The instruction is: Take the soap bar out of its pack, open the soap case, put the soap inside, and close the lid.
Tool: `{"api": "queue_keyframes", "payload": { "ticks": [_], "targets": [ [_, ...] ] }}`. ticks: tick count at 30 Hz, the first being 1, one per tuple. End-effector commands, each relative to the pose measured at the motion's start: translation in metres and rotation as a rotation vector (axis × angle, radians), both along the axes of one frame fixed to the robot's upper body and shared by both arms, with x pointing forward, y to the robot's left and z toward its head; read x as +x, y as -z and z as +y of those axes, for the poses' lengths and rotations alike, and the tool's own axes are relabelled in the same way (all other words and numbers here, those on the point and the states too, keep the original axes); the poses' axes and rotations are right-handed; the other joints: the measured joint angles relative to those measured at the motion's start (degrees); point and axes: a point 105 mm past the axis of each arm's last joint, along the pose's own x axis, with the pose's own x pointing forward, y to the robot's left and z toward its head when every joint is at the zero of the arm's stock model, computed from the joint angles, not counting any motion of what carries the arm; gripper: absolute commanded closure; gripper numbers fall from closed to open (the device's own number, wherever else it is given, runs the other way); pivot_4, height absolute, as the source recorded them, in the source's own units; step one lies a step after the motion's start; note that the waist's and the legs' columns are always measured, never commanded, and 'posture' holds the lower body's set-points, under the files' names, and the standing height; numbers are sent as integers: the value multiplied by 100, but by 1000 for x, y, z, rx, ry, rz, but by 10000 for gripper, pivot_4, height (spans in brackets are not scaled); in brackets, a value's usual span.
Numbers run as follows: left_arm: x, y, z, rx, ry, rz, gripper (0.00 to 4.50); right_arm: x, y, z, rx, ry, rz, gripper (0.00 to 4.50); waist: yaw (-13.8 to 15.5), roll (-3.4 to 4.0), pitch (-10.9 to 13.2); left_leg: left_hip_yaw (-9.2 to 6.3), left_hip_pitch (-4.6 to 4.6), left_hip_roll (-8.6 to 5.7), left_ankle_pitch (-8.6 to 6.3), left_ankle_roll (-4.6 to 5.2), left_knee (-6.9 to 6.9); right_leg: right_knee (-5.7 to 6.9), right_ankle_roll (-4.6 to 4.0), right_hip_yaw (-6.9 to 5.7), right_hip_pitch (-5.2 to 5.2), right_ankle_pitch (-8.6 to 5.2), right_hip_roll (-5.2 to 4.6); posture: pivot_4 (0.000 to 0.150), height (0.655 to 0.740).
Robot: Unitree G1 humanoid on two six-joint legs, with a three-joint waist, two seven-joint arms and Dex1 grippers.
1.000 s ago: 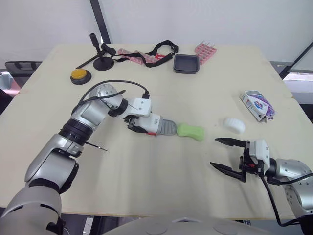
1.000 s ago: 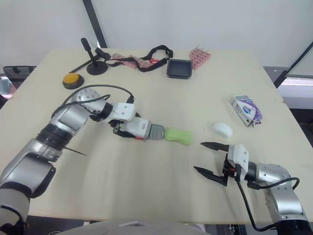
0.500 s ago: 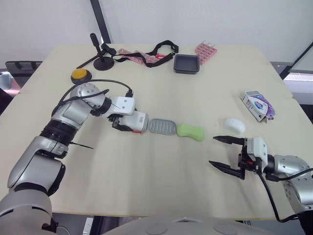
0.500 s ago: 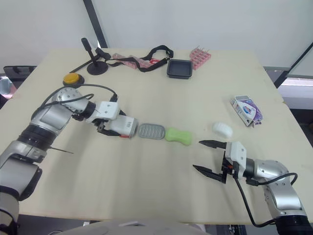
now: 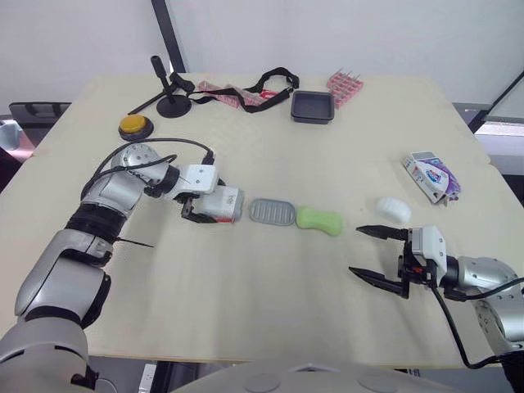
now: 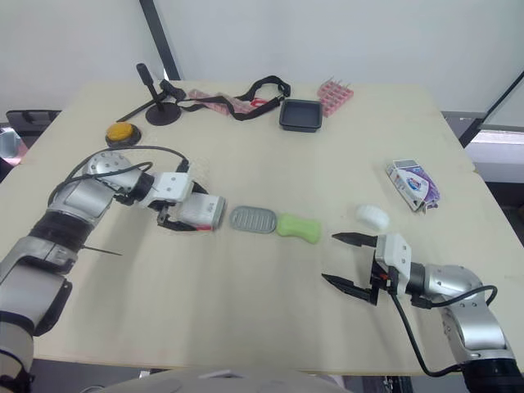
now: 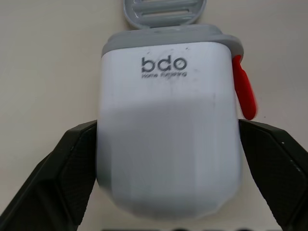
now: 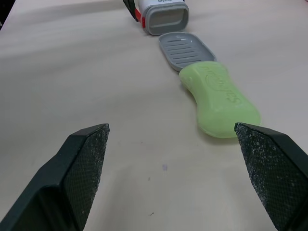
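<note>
Moved: left claw (image 7: 167, 124) and the case (image 5: 221, 205) it holds have drawn back toward the robot's left since a second ago. The tray (image 5: 273, 211) was then half inside the case and now lies bare on the table (image 5: 246, 311). Right claw sits much as it did.
Left claw: clenched on the case, one black finger on each long side. The case lies on its side with its open mouth toward the tray.
Right claw (image 5: 357, 250): spread wide, gripping nothing, over the near right part of the table.
Case: white shell with a grey rim and a red tab (image 7: 244, 94) on one side. A narrow gap separates its mouth from the tray.
Tray: grey, ribbed, flat on the table between case and soap.
Soap (image 5: 318, 219): green bar, unwrapped, flat at mid-table, end to end with the tray and seemingly touching it.
Near right claw: white oval (image 5: 392, 210) just beyond it; pack (image 5: 431, 175) farther off, by the right edge.
Far side: black dish (image 5: 312, 106), pink rack (image 5: 344, 85), strap (image 5: 262, 86), stand (image 5: 170, 97), yellow button (image 5: 134, 126), all well apart from both claws.
Writing: "bdo" on the case, with a smaller line beneath too fine to read. Raised letters on the soap and the purple print on the pack are unreadable.
</note>
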Motion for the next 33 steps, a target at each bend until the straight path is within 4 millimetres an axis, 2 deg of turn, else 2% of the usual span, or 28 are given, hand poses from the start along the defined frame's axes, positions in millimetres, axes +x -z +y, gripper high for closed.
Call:
{"api": "queue_keyframes", "payload": {
  "ticks": [1,7,11,15,19,23,27,29,33],
  "targets": [
    [5,-13,5,-16,0,-29,59,1,-9,-1,4,-5,-35,0,0,0,0,0,0,0,0,0,0,-1,0,-1,0,0,0,1500,7400],
    [3,-32,8,-96,-4,-3,59,2,-9,-1,1,-6,-35,0,2,-4,3,0,0,-1,-1,-1,-3,-3,0,-1,0,0,0,1500,7400],
    [-5,-56,8,-193,-1,34,59,3,-10,-3,-2,-7,-36,0,-2,-6,6,0,0,0,-1,-2,-5,-2,0,-1,-1,0,0,1500,7400],
    [-16,-85,0,-350,-8,55,59,6,-19,0,0,-23,-41,0,-1,-5,7,1,0,0,-2,-4,-8,-6,0,-1,0,0,0,1500,7400],
    [-37,-92,-17,-542,-32,36,59,16,-33,12,-16,-48,-55,0,-37,7,12,7,3,-2,-2,-6,-13,-8,0,4,0,0,0,1500,7400],
    [-65,-70,-23,-687,-157,26,59,26,-45,27,-44,-49,-52,0,-62,2,15,1,1,3,-2,-9,-23,-12,11,2,2,6,7,1500,7400],
    [-95,-42,-18,-727,-287,65,59,30,-50,38,-96,-43,-18,0,-73,3,16,-3,1,9,-4,-17,-36,-30,28,-14,4,16,13,1500,7400],
    [-101,-31,-12,-725,-345,66,59,31,-49,41,-132,-45,7,0,-56,3,16,-4,3,10,-4,-19,-43,-45,28,-17,8,16,14,1500,7400],
    [-115,1,10,-708,-476,74,59,42,-47,51,-319,-82,51,0,-111,12,21,-4,18,9,-4,-20,-46,-64,24,-16,25,13,13,1500,7400]
  ]
}}
